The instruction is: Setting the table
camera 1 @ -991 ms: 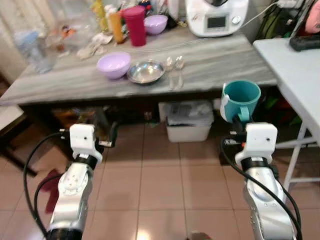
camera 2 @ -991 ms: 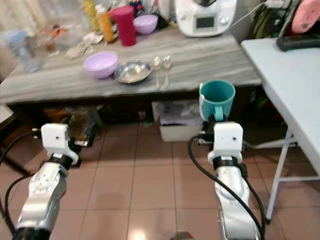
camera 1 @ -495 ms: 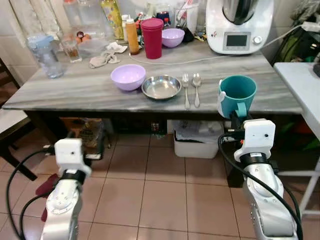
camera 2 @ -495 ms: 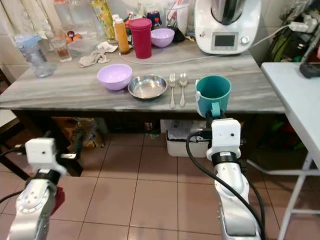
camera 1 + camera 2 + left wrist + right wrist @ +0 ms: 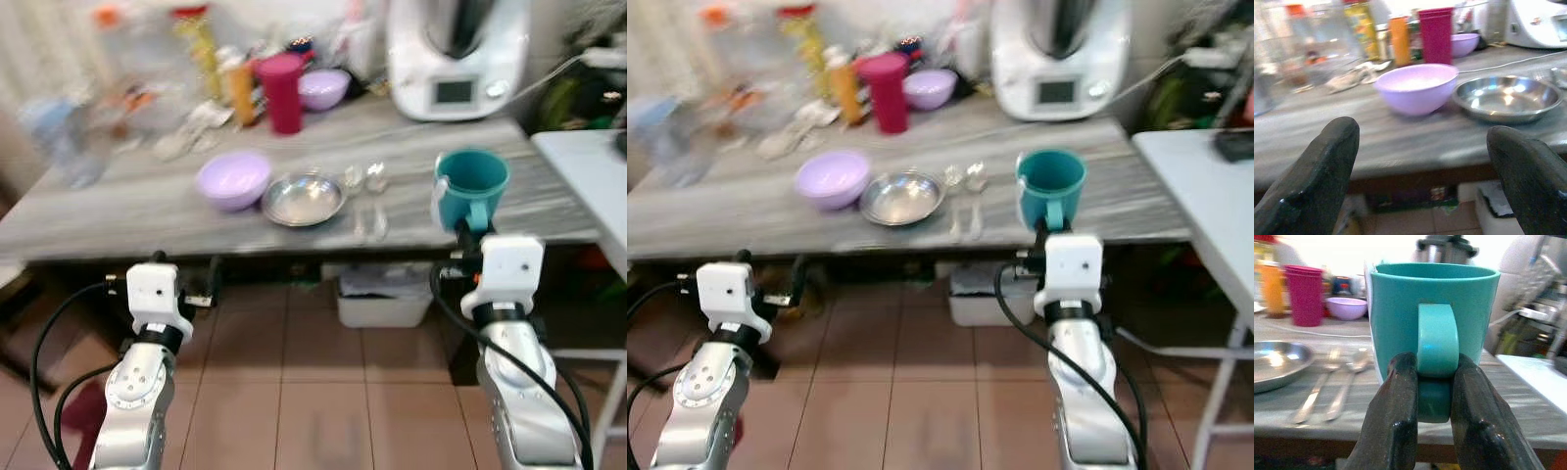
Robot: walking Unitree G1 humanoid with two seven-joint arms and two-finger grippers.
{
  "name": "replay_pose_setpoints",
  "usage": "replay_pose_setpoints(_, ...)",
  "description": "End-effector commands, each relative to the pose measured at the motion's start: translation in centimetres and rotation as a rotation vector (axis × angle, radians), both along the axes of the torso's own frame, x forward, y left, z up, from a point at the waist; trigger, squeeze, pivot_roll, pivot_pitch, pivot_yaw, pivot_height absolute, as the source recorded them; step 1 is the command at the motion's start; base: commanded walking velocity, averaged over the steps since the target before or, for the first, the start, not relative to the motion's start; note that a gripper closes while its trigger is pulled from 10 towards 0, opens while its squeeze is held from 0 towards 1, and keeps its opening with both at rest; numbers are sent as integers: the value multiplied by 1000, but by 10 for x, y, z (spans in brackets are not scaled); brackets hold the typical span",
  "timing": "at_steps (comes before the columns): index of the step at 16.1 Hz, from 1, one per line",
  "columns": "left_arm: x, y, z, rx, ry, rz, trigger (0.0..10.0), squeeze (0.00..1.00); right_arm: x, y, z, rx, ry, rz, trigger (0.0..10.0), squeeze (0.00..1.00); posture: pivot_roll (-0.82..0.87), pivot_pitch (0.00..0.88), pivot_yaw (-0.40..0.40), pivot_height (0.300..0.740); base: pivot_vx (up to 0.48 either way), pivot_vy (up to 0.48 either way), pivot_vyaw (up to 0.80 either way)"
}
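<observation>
The step in hand looks like bringing the cup point(image 5: 1432, 328) to the place setting. The right gripper point(image 5: 1432, 396) holds it upright by the handle, jaws closed tight, well above the tabletop point(image 5: 147, 215); ahead lie the spoon point(image 5: 1347, 382), fork point(image 5: 1315, 391) and metal plate point(image 5: 1273, 364). Next, probably set it beside the cutlery. The left gripper point(image 5: 1420, 176) hovers low with jaws wide and empty, facing the purple bowl point(image 5: 1415, 88).

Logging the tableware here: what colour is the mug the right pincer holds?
Teal. The mug shows best in the right wrist view, its handle clamped in the right pincer.
</observation>
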State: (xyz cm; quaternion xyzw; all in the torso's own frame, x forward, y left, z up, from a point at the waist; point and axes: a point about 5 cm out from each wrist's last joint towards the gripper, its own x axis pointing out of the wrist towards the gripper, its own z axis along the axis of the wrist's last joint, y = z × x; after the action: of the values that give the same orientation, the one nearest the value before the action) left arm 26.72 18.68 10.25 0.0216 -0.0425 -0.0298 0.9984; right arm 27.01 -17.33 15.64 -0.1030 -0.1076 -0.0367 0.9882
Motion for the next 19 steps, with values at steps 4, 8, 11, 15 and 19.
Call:
replay_pose_setpoints(4,4,-10,6,-13,-15,-38,10000,0,0,-5,9,-6,-40,-27,10000,0,-196,47,81,740,368,0,-123)
replay_pose_setpoints(8,3,-11,6,-16,-15,-40,10000,0,1,-4,10,-10,-41,-20,10000,0,-193,50,77,740,368,0,0)
replay_pose_setpoints(11,3,-12,6,-16,-16,-40,10000,0,2,-2,11,-24,-46,-12,10000,0,-190,51,78,740,368,0,0)
replay_pose_setpoints(15,-1,-18,9,-13,-21,-68,10000,0,3,0,19,-37,-81,-6,10000,0,-188,53,81,740,368,0,208)
replay_pose_setpoints(19,0,-17,12,-8,-30,-72,10000,0,3,1,18,-39,-78,-2,10000,0,-186,56,83,740,357,0,345)
